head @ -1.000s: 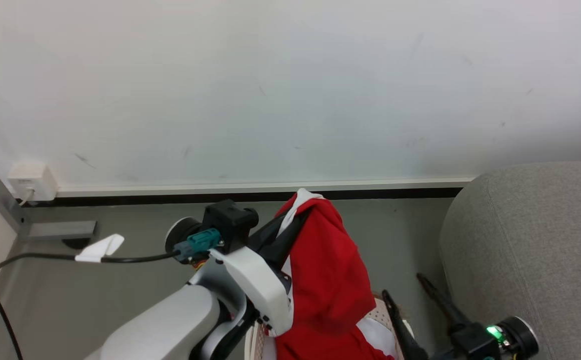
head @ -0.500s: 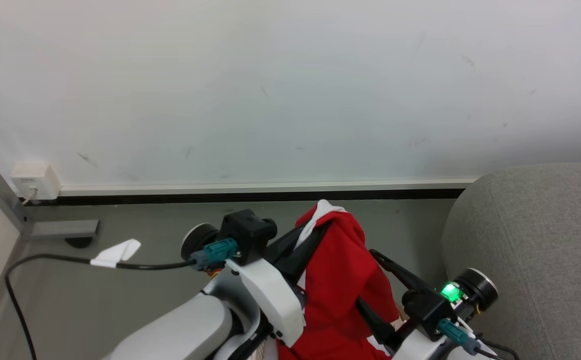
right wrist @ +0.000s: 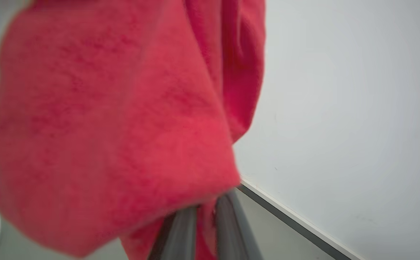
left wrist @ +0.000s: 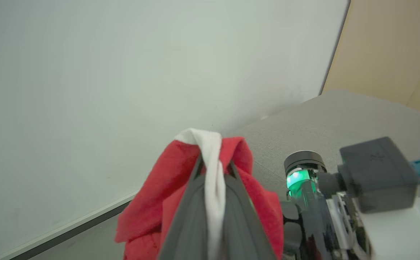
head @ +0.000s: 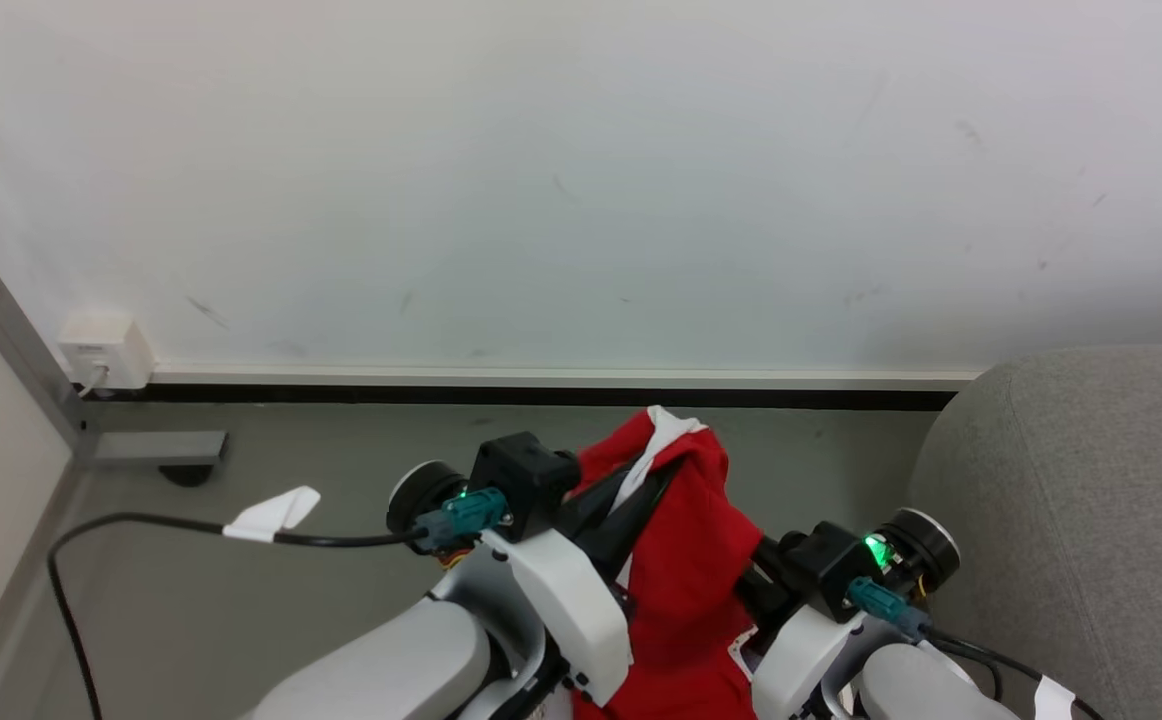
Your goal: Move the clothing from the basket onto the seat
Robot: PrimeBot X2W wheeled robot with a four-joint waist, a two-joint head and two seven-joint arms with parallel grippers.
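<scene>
Left end effector is raised mid-scene, fingers clamped together on a white strip of the clothing. In the left wrist view the same end effector pinches the white band between its two fingers, with red cloth bunched on both sides and hanging down. Right end effector sits just right of the left one, its fingers buried in the red fabric lower down. In the right wrist view its fingers are close together with red cloth in the gap, so it is clamped on the clothing, though the tips are hidden under the fold.

The clothing is held up in the air between both arms, above the grey floor and clear of the sofa. The sofa is at the right, near the right arm and not touching the cloth; its grey top also shows in the left wrist view.

A white wall is at the far side. A wall socket is far left. A black cable runs left from the left wrist.
</scene>
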